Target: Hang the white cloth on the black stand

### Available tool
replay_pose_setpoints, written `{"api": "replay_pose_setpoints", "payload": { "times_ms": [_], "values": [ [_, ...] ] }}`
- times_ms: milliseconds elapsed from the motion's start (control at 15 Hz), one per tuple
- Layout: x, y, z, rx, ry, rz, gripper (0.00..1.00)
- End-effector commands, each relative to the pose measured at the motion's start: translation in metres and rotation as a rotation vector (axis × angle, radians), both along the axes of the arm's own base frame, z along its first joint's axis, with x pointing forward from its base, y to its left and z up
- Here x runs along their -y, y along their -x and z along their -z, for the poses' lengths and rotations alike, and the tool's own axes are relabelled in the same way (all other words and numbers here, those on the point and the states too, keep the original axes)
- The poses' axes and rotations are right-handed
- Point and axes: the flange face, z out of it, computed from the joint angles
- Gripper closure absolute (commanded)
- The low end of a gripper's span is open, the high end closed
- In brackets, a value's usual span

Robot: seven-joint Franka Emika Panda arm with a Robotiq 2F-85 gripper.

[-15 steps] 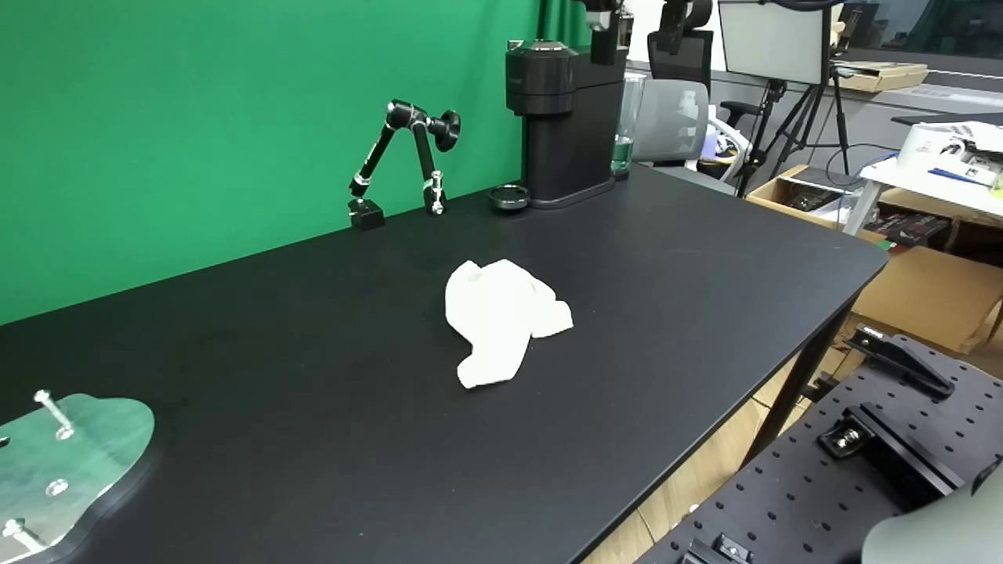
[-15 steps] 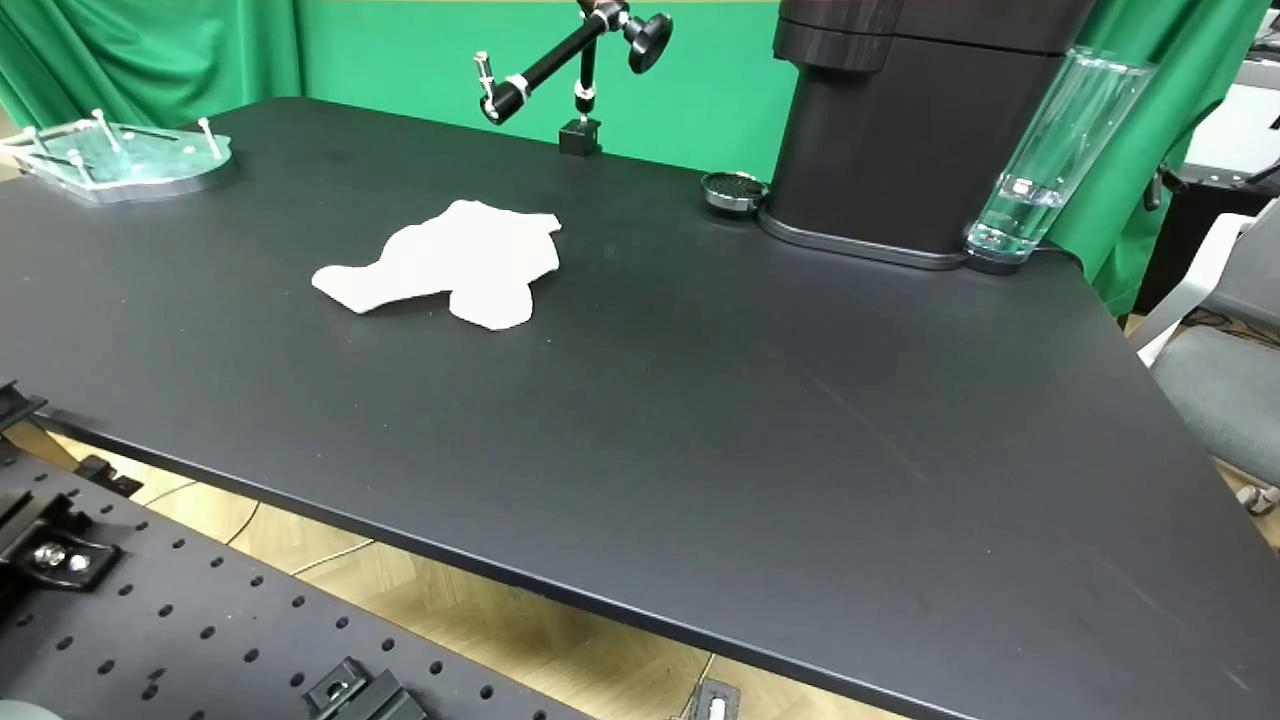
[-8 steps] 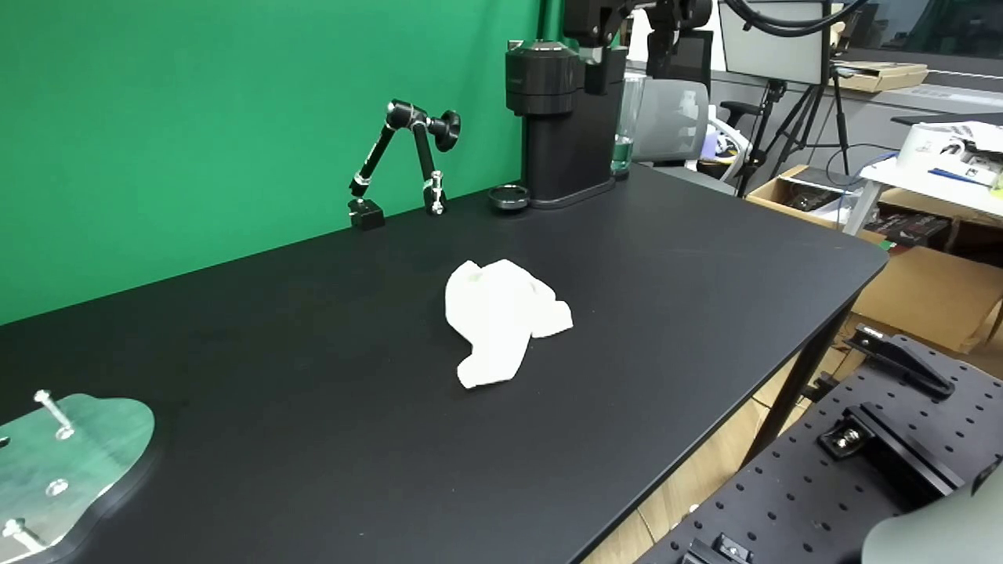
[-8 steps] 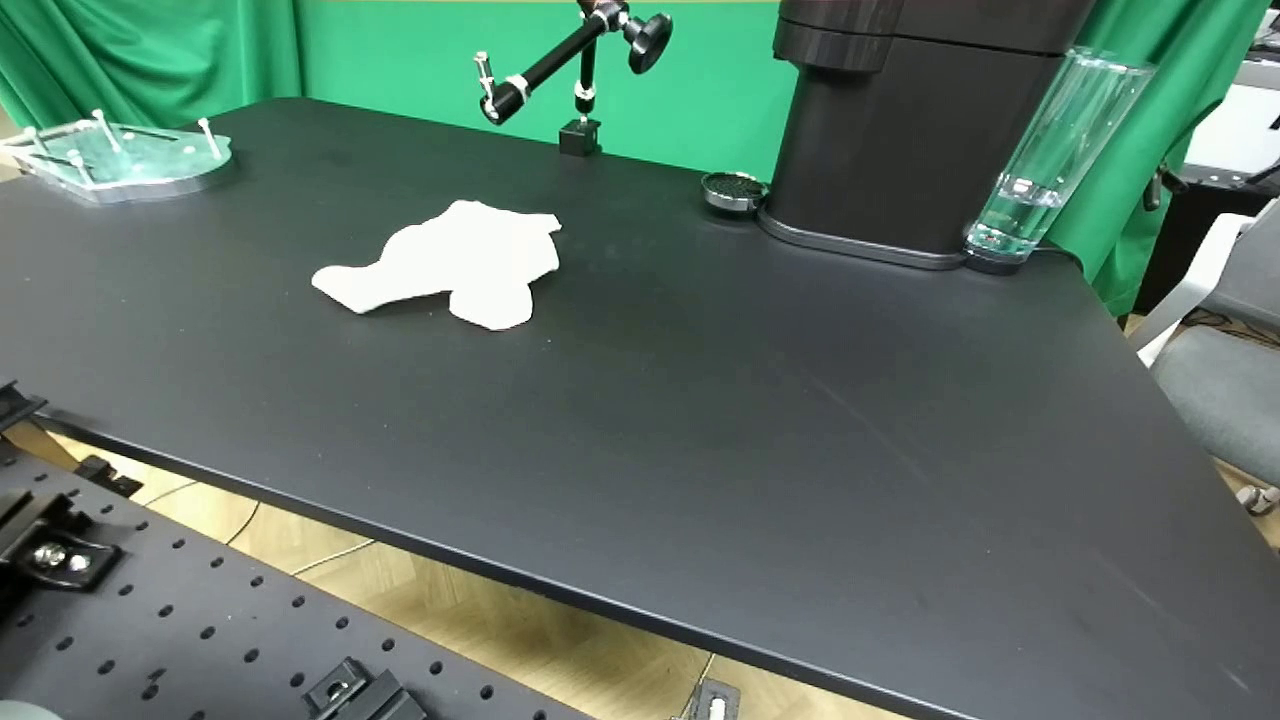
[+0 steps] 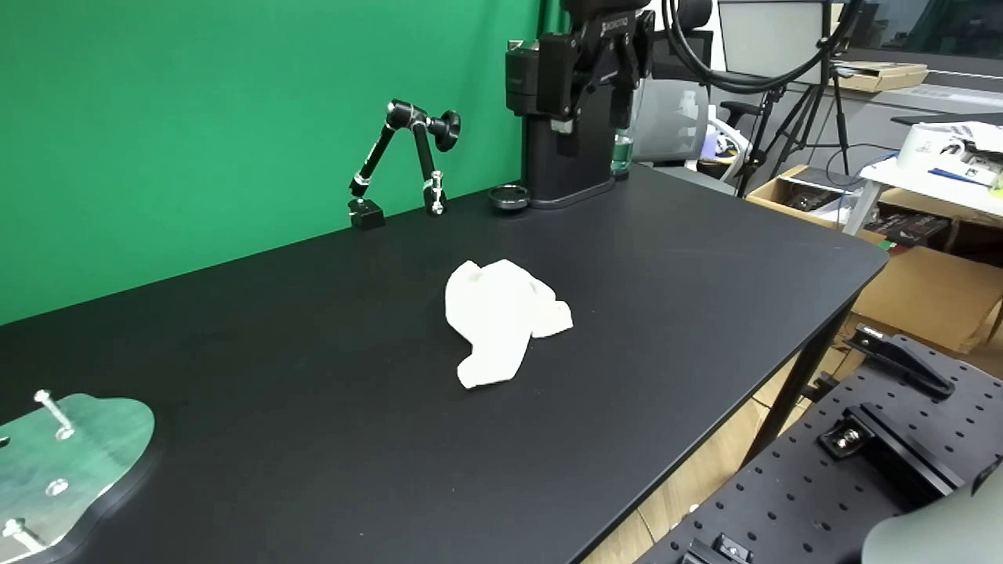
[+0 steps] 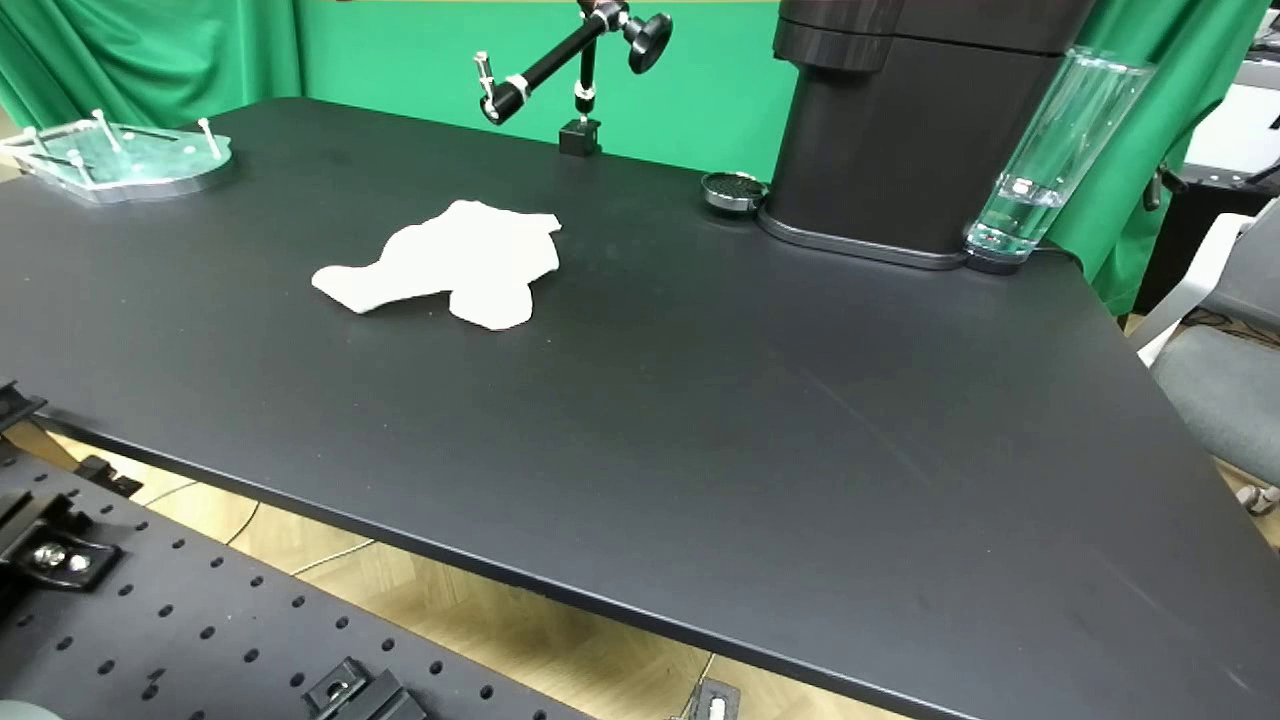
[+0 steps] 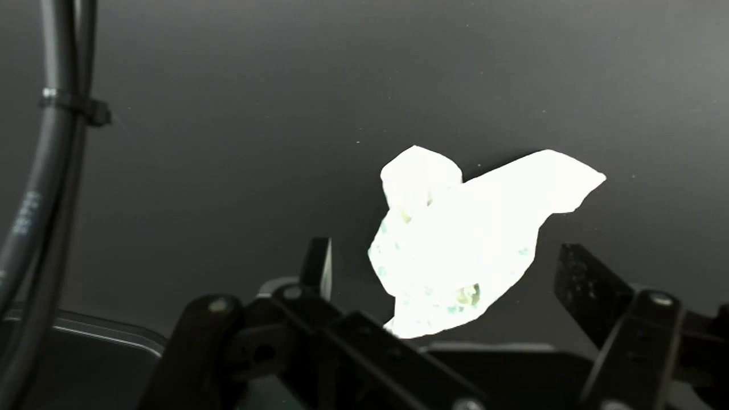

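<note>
Wrist view, closest to the lens: thick dark-grey cables (image 7: 54, 57), bound with a black plastic tie (image 7: 74, 107), run down the left. Past them the black two-fingered metal pincer (image 7: 444, 269) has its fingers (image 7: 592, 290) spread wide apart. Beyond the gap, well clear of the pincer, a crumpled white cloth (image 7: 484, 228) with pale green patches lies on a matt black desk (image 7: 228, 171).

In both exterior views a black perforated metal plate (image 6: 230, 610) sits before the desk's near edge. In an exterior view a glossy, pale green, curved board (image 5: 102, 439) with white pegs (image 5: 55, 413) lies at the left, and the cloth rests farther off, well apart from it. Toward the far edge, apart from the cloth, a black jointed metal stand (image 6: 587, 75) rises from a small square base (image 6: 579, 138); it carries a round black knob (image 6: 650, 43), and one slanting limb (image 6: 550, 62) ends in the air. To its right a small round dish (image 6: 735, 193) with a silver rim lies just beside a tall black plastic coffee machine (image 6: 900, 150), which the pincer (image 5: 593, 133) partly covers in an exterior view. A clear cylindrical tank (image 6: 1060, 150) at the machine's side holds liquid (image 6: 1010, 215). Behind hangs a plain green backdrop (image 6: 400, 60).
</note>
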Motion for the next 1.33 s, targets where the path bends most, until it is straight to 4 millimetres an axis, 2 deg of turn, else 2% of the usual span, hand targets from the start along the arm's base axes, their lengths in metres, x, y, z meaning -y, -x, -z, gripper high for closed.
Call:
{"api": "replay_pose_setpoints", "payload": {
  "times_ms": [0, 67, 133, 267, 467, 600, 800, 1067, 1267],
  "values": [
    [-0.02, -0.007, 0.025, -0.035, -0.066, -0.07, 0.0],
    [-0.024, -0.009, 0.031, -0.039, -0.081, -0.078, 0.0],
    [-0.019, -0.005, 0.022, -0.032, -0.051, -0.056, 0.0],
    [-0.023, -0.006, 0.03, -0.046, -0.052, -0.066, 0.0],
    [-0.022, -0.005, 0.029, -0.019, -0.028, -0.054, 0.0],
    [-0.022, -0.009, 0.035, 0.009, -0.007, -0.042, 0.0],
    [-0.013, -0.024, 0.053, 0.091, -0.008, -0.014, 0.0],
    [0.004, -0.047, 0.093, 0.087, -0.016, 0.026, 0.0],
    [0.008, -0.058, 0.125, 0.045, -0.019, 0.023, 0.0]
  ]
}}
